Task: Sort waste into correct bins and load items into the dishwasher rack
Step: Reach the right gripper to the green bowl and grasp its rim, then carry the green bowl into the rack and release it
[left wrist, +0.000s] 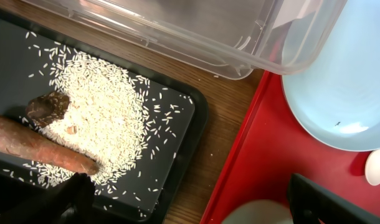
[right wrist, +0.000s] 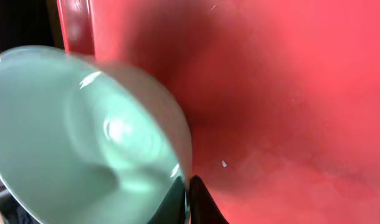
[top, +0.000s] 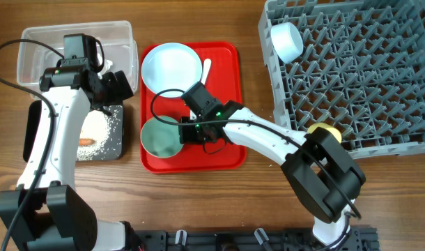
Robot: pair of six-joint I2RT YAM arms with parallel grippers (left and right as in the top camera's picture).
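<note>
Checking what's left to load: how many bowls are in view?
2. A light blue bowl lies in the far left corner of the rack; a mint green bowl sits on the red tray, its rim pinched by the right gripper. The arms could hide more.

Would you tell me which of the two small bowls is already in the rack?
The light blue bowl, in a corner of the grey rack; the mint green bowl sits on the red tray, its rim pinched by the right gripper.

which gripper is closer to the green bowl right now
Right. The right gripper is pinching the green bowl at its rim on the red tray; the left gripper, open, hangs by the black tray, apart from the bowl.
</note>
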